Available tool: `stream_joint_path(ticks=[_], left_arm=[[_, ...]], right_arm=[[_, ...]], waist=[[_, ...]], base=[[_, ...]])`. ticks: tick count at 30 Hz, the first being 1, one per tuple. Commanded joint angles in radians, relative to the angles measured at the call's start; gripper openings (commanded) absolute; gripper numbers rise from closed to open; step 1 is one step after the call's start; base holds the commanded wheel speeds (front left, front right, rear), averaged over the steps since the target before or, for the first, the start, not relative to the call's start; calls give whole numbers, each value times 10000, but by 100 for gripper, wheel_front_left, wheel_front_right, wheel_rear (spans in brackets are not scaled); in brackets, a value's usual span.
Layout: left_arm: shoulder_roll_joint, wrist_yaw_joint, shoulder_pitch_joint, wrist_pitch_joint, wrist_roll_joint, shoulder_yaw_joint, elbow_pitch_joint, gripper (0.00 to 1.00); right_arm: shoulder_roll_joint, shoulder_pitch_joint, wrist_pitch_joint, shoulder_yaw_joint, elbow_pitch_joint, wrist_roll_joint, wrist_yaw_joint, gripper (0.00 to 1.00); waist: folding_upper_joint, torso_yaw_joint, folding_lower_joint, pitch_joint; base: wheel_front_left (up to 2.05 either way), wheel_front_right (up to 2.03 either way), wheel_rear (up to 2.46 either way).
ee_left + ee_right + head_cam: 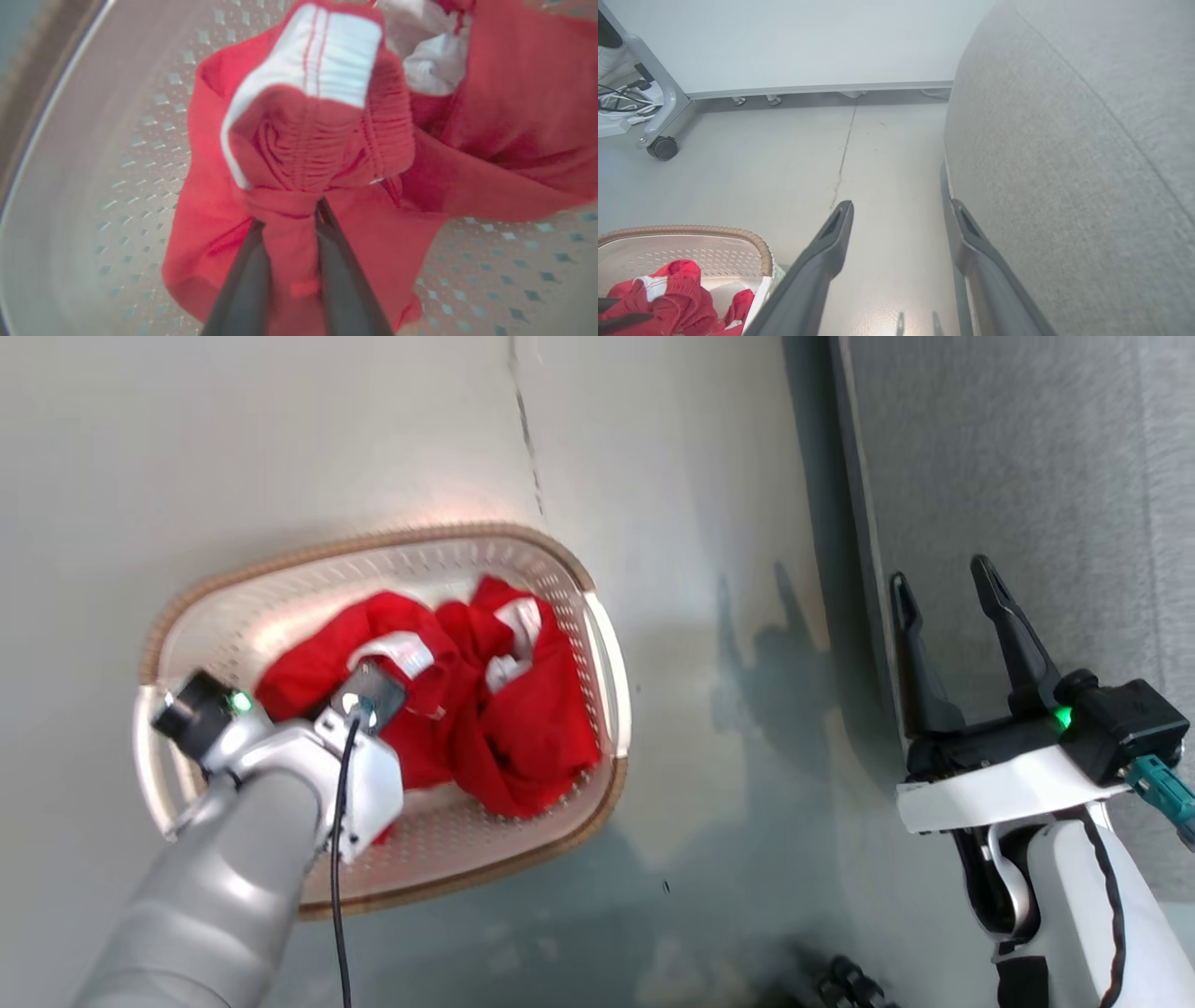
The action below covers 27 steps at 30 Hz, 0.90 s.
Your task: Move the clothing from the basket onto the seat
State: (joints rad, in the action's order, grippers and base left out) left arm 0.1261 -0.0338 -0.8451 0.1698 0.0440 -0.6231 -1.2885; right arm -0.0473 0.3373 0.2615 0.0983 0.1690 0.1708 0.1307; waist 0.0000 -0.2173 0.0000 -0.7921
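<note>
Clothing point(532, 737) lies lengthwise in basket point(448, 534); left fingers point(243, 284) pinch it, right fingers point(1018, 639) spread wide.

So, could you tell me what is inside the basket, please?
Crumpled red clothing, the left gripper shut on one piece; basket floor shows around it, and anything beneath the heap is covered.

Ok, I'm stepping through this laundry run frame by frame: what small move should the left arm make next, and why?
Probably raise the left gripper straight up. Its fingers are shut on a fold of the bright red knit clothing, which lies in the cream-white perforated plastic basket, so it must clear the brown rim before swinging towards the grey fabric sofa seat on the right.
</note>
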Motion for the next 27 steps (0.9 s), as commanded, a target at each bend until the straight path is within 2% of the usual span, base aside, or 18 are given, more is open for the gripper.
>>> stream_joint_path(ticks=[1, 6, 10, 18, 27], left_arm=[[5, 24, 148, 137, -131, 79, -6, 0], [-302, -89, 873, 821, -757, 452, 126, 0], [-416, -116, 1494, 953, -1193, 697, 533, 0], [-247, 110, 2753, 954, -1727, 1228, 2977, 0], [-189, 434, 4367, 957, -2205, 2476, 6789, 0]], right_arm=[[-57, -98, 54, -74, 15, -62, 2, 100], [-59, -454, 54, -139, 246, -299, 2, 100], [-61, -913, 54, -98, 457, -419, 2, 100], [-65, -1489, 54, -106, 568, -520, 2, 100], [-62, -2056, 54, 51, 645, -471, 2, 100]], waist=[[0, 372, 0, 881], [0, 722, 0, 2329], [0, 1083, 0, 3538], [0, 1544, 0, 5227], [0, 1704, 0, 6545]], base=[[0, 0, 0], [0, 0, 0], [0, 0, 0], [0, 0, 0], [0, 0, 0]])
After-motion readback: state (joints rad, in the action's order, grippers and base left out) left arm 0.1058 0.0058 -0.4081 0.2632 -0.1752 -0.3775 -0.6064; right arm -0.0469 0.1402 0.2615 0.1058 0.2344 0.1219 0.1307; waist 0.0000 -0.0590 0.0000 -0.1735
